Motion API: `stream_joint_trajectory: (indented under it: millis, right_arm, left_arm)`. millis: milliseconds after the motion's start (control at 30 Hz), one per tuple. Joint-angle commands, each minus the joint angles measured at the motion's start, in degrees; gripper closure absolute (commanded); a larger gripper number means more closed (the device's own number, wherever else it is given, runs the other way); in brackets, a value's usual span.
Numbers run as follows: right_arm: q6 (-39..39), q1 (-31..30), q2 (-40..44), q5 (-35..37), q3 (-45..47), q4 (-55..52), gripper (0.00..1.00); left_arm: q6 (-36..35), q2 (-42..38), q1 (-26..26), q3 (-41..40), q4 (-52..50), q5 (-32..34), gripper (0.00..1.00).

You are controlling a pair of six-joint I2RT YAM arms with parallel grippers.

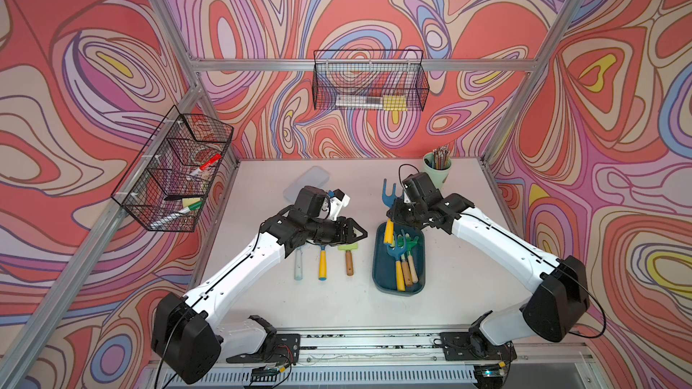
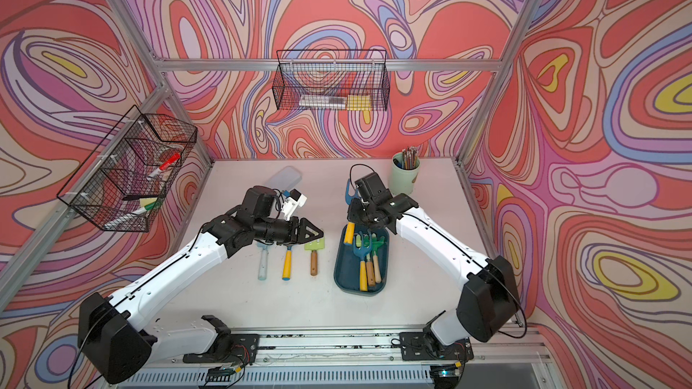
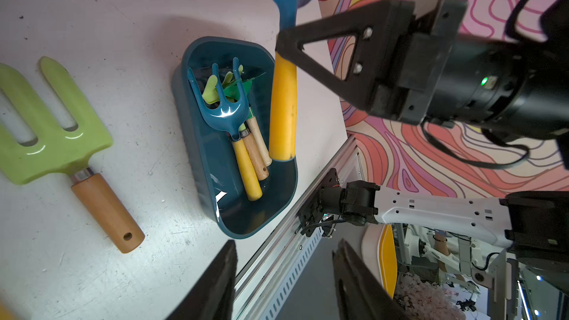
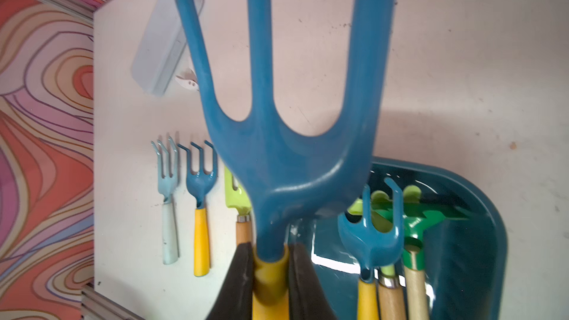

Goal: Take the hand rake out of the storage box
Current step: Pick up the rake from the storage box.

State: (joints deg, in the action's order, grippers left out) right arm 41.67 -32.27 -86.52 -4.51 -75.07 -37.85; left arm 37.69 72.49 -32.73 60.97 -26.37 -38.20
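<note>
**Hand rake** [image 4: 277, 164] (blue head, yellow handle): your right pincer [image 4: 270, 261] is clamping it at the top of the handle. The prongs are pointing toward the back wall. The handle's end is hanging over the storage box's back corner, on the left arm's side. You cannot tell whether it is touching the rim.

**Storage box** [image 1: 382, 271]: it is sitting on the counter [image 1: 449, 275], and three more tools [image 1: 402, 260] are lying inside it.

**Left pincer** [image 1: 361, 235]: its jaws are standing apart and gripping nothing. It is hovering over the heads of a row of three tools [image 1: 322, 260] lying beside the box.
</note>
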Motion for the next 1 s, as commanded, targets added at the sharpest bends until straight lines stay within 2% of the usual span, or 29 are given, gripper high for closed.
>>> stream_joint_trajectory:
  millis: [0, 67, 133, 400, 733, 967]
  right_arm:
    - [2.3, -0.2, -2.4, -4.8, -2.2, 5.6, 1.0]
    - [3.4, -0.2, -2.8, -6.0, -1.4, 7.2, 1.0]
    - [4.1, -0.2, -2.7, -7.1, -0.3, 8.7, 1.0]
    - [6.5, -0.3, -1.5, -11.0, 2.4, 11.8, 1.0]
    - [8.3, -1.9, -2.0, -12.9, 3.3, 15.0, 1.0]
    - [8.9, -2.3, -2.1, -13.7, 3.9, 16.0, 1.0]
  left_arm:
    - [-4.4, 1.4, -4.0, 3.9, -5.1, 10.5, 0.45]
    - [-6.2, 2.6, -6.9, 5.9, -7.4, 16.1, 0.44]
    - [-6.2, 4.0, -8.1, 6.3, -7.6, 18.3, 0.44]
    - [-6.5, 7.9, -8.2, 6.7, -6.5, 23.5, 0.43]
    - [-6.1, 10.7, -8.2, 6.9, -0.9, 18.8, 0.43]
    - [-5.3, 9.2, -8.2, 4.9, 1.1, 19.7, 0.5]
